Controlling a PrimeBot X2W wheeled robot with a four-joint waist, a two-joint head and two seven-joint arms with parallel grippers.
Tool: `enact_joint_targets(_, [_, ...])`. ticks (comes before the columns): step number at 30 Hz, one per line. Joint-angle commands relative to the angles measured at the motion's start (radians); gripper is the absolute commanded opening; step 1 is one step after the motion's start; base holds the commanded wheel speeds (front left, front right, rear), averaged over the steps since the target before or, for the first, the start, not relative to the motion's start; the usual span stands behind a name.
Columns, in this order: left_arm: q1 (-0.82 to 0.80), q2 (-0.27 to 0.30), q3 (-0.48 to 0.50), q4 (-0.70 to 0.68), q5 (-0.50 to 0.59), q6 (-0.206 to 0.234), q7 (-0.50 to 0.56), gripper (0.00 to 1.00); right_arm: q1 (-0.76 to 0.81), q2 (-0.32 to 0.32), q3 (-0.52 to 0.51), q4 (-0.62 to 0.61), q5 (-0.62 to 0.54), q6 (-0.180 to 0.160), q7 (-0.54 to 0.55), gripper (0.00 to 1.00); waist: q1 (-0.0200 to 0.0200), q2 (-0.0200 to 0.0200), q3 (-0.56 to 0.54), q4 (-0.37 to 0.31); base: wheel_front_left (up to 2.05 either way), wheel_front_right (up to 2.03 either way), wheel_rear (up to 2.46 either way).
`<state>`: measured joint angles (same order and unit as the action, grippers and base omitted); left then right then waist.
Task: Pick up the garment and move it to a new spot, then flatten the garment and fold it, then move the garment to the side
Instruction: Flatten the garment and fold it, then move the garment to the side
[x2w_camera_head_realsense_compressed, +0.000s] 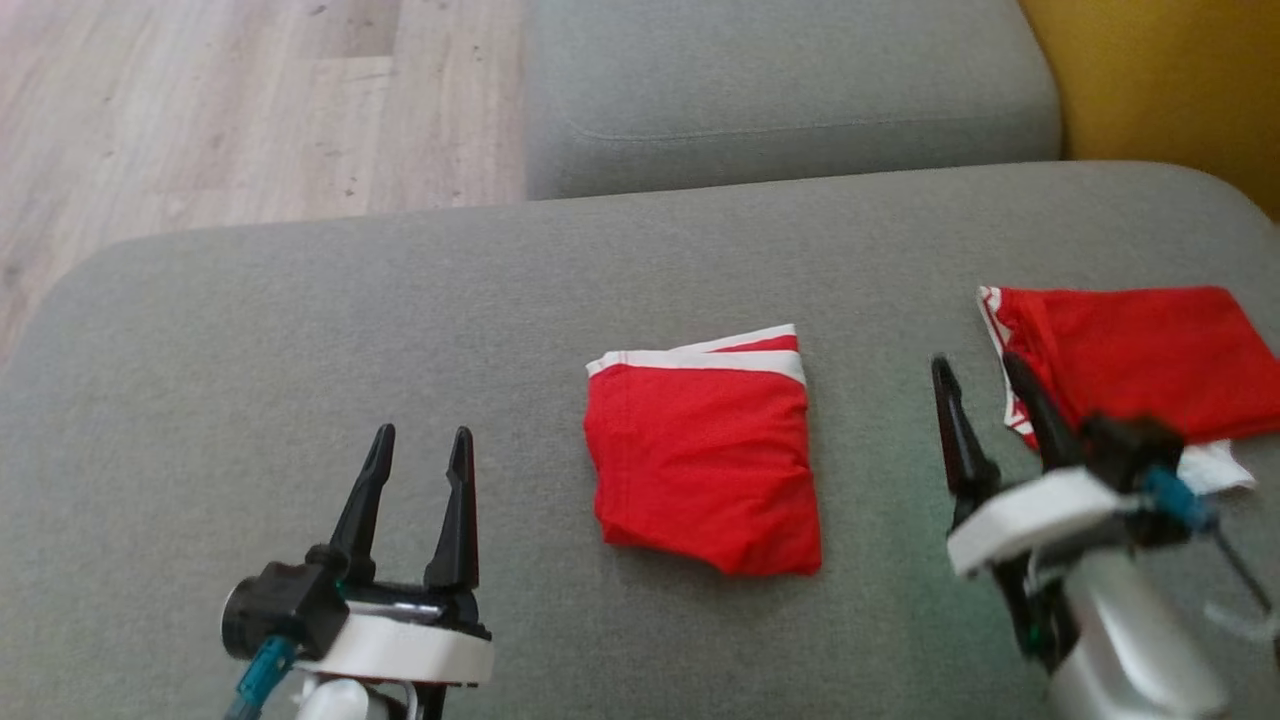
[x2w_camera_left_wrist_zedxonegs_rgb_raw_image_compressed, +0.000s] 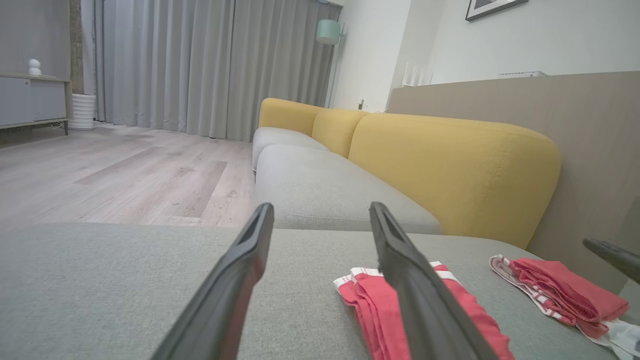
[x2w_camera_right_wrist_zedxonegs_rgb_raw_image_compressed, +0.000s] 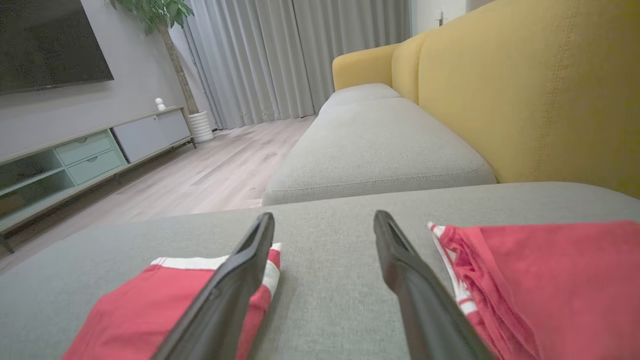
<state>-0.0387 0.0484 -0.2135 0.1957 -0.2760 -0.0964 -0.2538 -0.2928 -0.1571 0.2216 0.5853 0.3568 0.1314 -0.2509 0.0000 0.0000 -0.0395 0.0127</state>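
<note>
The garment (x2w_camera_head_realsense_compressed: 705, 465) lay near the middle of the grey seat cushion (x2w_camera_head_realsense_compressed: 300, 330), folded into a compact, roughly square packet. It was bright red, with a white band along its far edge and a second white-edged layer peeping out just behind that band. Most of its surface was smooth, with soft creases gathering toward the near right corner. In the left wrist view its stacked layers showed at its left edge. It sat between the two grippers, and neither one touched it.

The left gripper (x2w_camera_head_realsense_compressed: 423, 432) stood over bare cushion, well apart from the garment on its left side. Its fingers were spread wide and there was nothing between them. The right gripper (x2w_camera_head_realsense_compressed: 976, 362) stood on the garment's other side, its fingers just as wide and just as empty. They pointed into the strip of bare cushion between the garment and a second red garment (x2w_camera_head_realsense_compressed: 1140, 355). In the head view one finger overlapped that second garment's red-and-white striped edge — whether it touched the fabric could not be told.

By count, there were two red garments, the second lying looser and flatter at the cushion's right end. One piece of white cloth (x2w_camera_head_realsense_compressed: 1215, 468) stuck out from under its near corner. There were two grippers, each with two dark fingers. Two grey cushions showed in the head view, the near one and a farther seat cushion (x2w_camera_head_realsense_compressed: 790, 90) beyond it. A yellow backrest (x2w_camera_head_realsense_compressed: 1170, 80) ran along the right, and pale wooden floor (x2w_camera_head_realsense_compressed: 230, 110) lay to the left.
</note>
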Motion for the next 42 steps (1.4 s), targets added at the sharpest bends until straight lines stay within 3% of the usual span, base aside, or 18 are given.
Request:
enact_joint_targets(1, [-0.028,0.002,0.032,-0.039,0.004,0.005,-0.008,1.00,0.000,0.026,-0.019,-0.072,-0.050,-0.001,-0.011,1.00,0.0000,0.0000,0.004,-0.008,0.00,0.00,0.00])
enact_joint_targets(8, [-0.013,0.002,0.028,-0.056,-0.012,0.006,-0.008,1.00,0.140,0.096,-0.128,-0.214,-0.202,-0.001,-0.011,1.00,0.0000,0.0000,0.010,-0.020,0.00,0.00,0.00])
enact_joint_targets(17, [0.002,0.002,0.033,-0.060,-0.012,0.006,-0.008,1.00,0.188,0.107,-0.125,-0.253,-0.188,-0.001,-0.011,1.00,0.0000,0.0000,0.012,-0.018,0.00,0.00,0.00])
enact_joint_targets(32, [-0.007,0.002,0.018,-0.059,-0.007,0.002,-0.008,1.00,0.179,0.107,-0.138,-0.236,-0.188,-0.001,-0.011,1.00,0.0000,0.0000,0.025,0.011,0.00,0.00,0.00])
enact_joint_targets(42, [-0.038,0.002,-0.006,-0.047,0.001,-0.007,-0.008,1.00,0.066,0.107,-0.069,-0.088,-0.150,-0.001,0.011,1.00,0.0000,0.0000,0.096,0.074,0.00,0.00,0.00])
